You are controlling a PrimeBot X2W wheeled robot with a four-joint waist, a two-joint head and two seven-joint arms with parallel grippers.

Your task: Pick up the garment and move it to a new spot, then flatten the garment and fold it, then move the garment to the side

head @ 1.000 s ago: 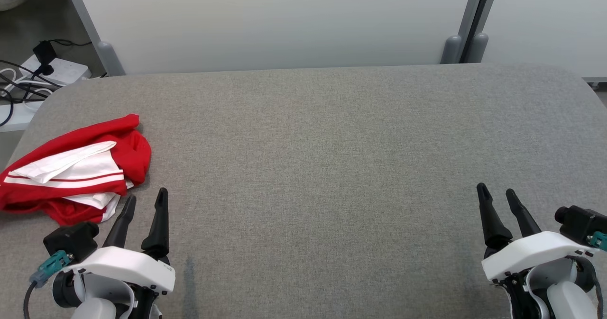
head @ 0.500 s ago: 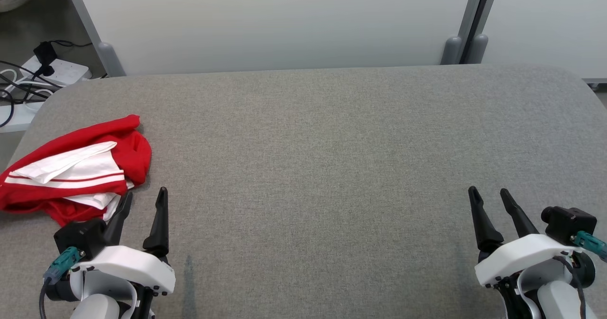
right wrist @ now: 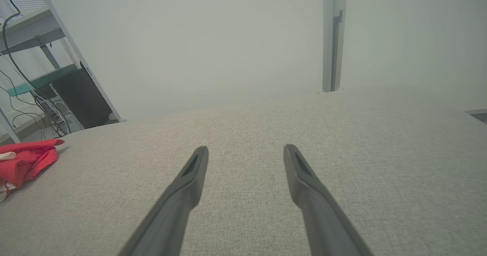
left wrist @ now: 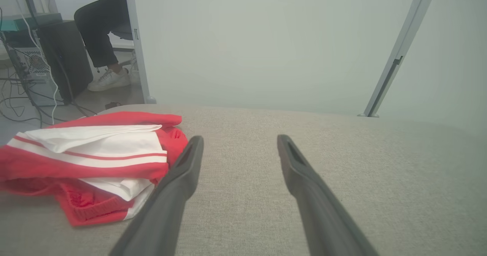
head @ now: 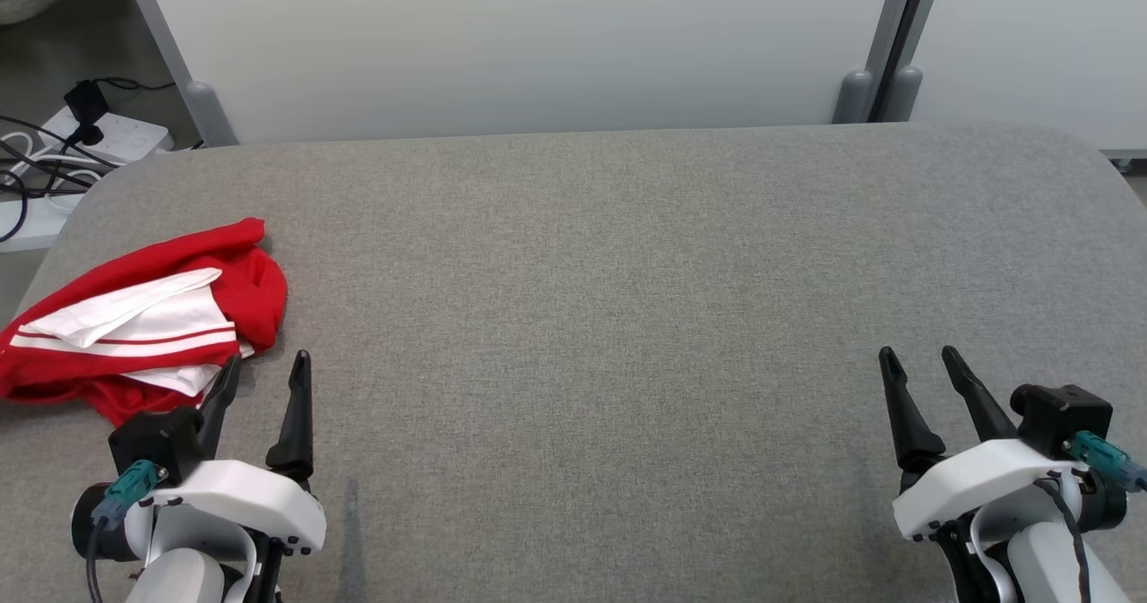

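Note:
A red garment (head: 143, 316) with white panels and stripes lies bunched at the left edge of the grey table (head: 627, 271). In the left wrist view the garment (left wrist: 91, 161) sits just left of my left fingers. My left gripper (head: 266, 361) stands open at the lower left, its left fingertip right beside the garment's near corner, nothing between its fingers. My right gripper (head: 916, 357) stands open at the lower right over bare table. The right wrist view shows the garment (right wrist: 26, 161) far off to the left, and the right gripper (right wrist: 245, 149) open.
White partition panels (head: 520, 38) with grey posts rise behind the table. A power strip and cables (head: 81, 137) lie on the floor past the table's left corner. A seated person's leg and shoe (left wrist: 106, 58) appear beyond the partition.
Both arms have drawn slightly toward the left. The left fingertips now sit closer to the garment's corner. The garment has not moved.

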